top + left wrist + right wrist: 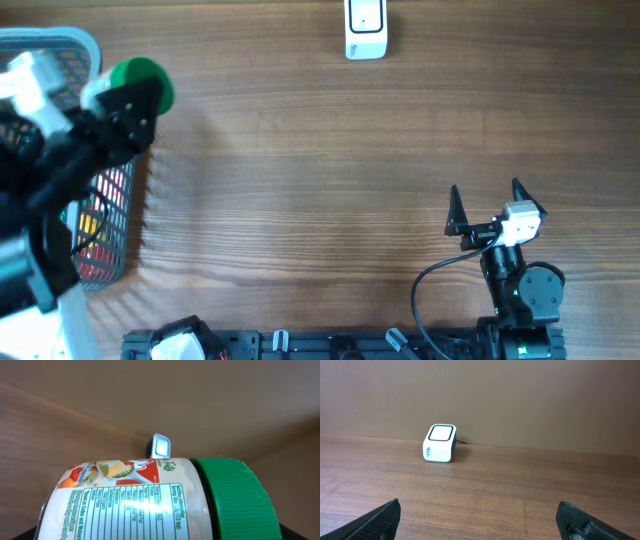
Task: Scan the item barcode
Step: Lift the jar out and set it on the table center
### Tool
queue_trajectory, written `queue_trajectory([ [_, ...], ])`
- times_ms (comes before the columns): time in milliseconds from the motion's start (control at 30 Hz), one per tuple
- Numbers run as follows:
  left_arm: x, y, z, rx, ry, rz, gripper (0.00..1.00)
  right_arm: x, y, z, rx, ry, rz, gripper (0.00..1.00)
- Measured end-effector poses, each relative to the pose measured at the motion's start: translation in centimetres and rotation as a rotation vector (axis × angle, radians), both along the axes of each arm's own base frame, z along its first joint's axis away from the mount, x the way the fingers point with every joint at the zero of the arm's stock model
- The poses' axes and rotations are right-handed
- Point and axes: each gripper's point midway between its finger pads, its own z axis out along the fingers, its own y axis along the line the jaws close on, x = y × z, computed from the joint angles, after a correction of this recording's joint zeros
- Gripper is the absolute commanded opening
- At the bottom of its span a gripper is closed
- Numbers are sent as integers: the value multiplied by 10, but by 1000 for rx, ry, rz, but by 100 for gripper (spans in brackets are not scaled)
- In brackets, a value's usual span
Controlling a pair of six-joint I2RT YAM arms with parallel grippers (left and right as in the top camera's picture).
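Two arms are sharing the table, but only the left gripper (128,100) is carrying anything: its fingers are clamping the jar (125,505) aloft by the basket (122,235). The jar is lying crosswise to the wrist, with its green lid (235,502) pointing right and no barcode showing. Overhead, the scanner (365,30) is sitting well apart, between two and three o'clock from the jar. The right gripper (488,198) is hanging empty with its fingers spread, the scanner at its eleven o'clock.

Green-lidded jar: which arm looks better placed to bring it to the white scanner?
Left. The left gripper already holds the jar by the basket, its label showing. The right gripper is open and empty on the other side, so it has nothing to carry to the scanner.
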Motion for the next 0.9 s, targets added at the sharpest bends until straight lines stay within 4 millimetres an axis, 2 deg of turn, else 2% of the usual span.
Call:
queue_trajectory([
  [200, 13, -51, -31, -23, 124, -176, 65, 0, 0, 0, 0, 0, 0, 100],
  [300, 25, -84, -69, 35, 261, -236, 65, 0, 0, 0, 0, 0, 0, 100],
  [367, 33, -112, -98, 90, 342, -294, 66, 0, 0, 0, 0, 0, 0, 100],
  [433, 41, -147, -140, 176, 445, -357, 66, 0, 0, 0, 0, 0, 0, 100],
  [533, 46, -181, -185, 270, 537, -415, 66, 0, 0, 0, 0, 0, 0, 100],
  [633, 47, -227, -240, 344, 620, -501, 67, 0, 0, 0, 0, 0, 0, 100],
  [767, 40, -262, -298, 408, 706, -570, 69, 0, 0, 0, 0, 0, 0, 100],
  [833, 37, -273, -319, 441, 725, -588, 70, 0, 0, 0, 0, 0, 0, 100],
  [900, 34, -276, -334, 486, 741, -582, 70, 0, 0, 0, 0, 0, 0, 100],
])
